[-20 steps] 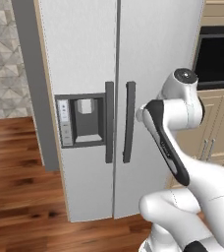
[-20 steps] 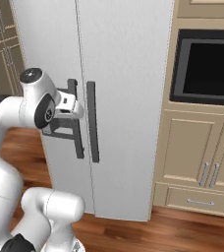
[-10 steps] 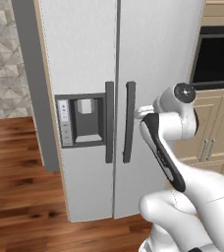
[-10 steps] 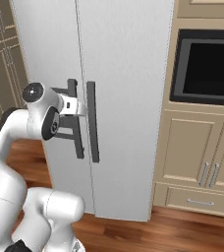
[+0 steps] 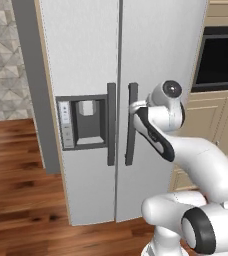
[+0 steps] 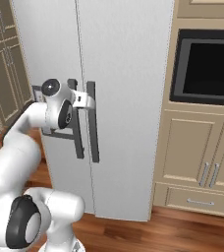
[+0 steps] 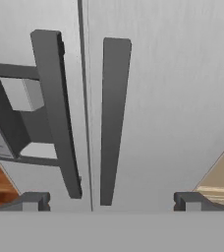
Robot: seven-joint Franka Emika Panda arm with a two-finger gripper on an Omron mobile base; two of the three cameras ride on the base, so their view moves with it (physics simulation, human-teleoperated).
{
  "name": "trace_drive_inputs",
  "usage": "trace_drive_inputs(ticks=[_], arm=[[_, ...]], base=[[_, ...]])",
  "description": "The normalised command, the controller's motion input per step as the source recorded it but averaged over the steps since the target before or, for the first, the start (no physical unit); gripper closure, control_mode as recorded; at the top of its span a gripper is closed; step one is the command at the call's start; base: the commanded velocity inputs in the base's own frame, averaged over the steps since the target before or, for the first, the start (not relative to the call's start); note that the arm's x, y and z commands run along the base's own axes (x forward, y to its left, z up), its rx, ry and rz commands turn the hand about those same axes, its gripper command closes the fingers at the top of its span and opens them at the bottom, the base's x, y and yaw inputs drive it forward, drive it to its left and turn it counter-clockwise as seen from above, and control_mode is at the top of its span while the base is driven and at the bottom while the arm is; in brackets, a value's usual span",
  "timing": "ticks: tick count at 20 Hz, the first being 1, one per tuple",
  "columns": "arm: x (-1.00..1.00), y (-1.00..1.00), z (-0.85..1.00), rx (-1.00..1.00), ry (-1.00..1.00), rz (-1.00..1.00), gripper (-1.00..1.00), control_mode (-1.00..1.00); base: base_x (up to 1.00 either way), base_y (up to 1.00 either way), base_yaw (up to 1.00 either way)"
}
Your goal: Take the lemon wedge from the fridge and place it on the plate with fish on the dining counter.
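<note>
The tall light grey fridge (image 5: 156, 60) (image 6: 128, 74) stands straight ahead with both doors closed. Its two dark vertical handles meet at the middle seam, and a dark dispenser panel (image 5: 83, 122) sits in the left door. My gripper (image 5: 136, 106) (image 6: 87, 101) is open, still short of the right door's handle (image 5: 131, 125) (image 6: 92, 128). In the hand view that handle (image 7: 114, 123) runs up between my widely spread fingertips (image 7: 35, 201), with the gripper (image 7: 111, 202) centred on it. The lemon wedge is hidden behind the closed doors. The plate with fish and the dining counter are out of view.
A black built-in oven (image 5: 221, 57) (image 6: 207, 66) sits in beige cabinetry (image 6: 202, 157) right of the fridge. More beige cabinets (image 6: 1, 74) stand to its left, beside a grey tiled wall (image 5: 6, 60). Wood floor (image 5: 21, 175) lies below.
The arm has brought the gripper forward towards the fridge's right handle; the fingers have not reached it yet. The doors have stayed closed.
</note>
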Motion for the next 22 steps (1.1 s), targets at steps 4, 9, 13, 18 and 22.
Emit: trace_drive_inputs(ticks=[4,9,13,18,22], arm=[[0.48,0.0,-0.21,0.0,0.0,0.05,-1.0,-1.0],[0.38,0.0,-0.2,0.0,-0.05,0.04,-1.0,-1.0],[0.27,0.0,-0.11,-0.01,-0.04,0.0,-1.0,-1.0],[0.41,0.0,-0.05,-0.01,0.0,0.0,-1.0,-1.0],[0.47,0.0,0.0,0.0,0.0,0.0,-1.0,-1.0]], base=[[0.0,0.0,0.0],[0.0,0.0,0.0],[0.0,0.0,0.0],[0.0,0.0,0.0],[0.0,0.0,0.0]])
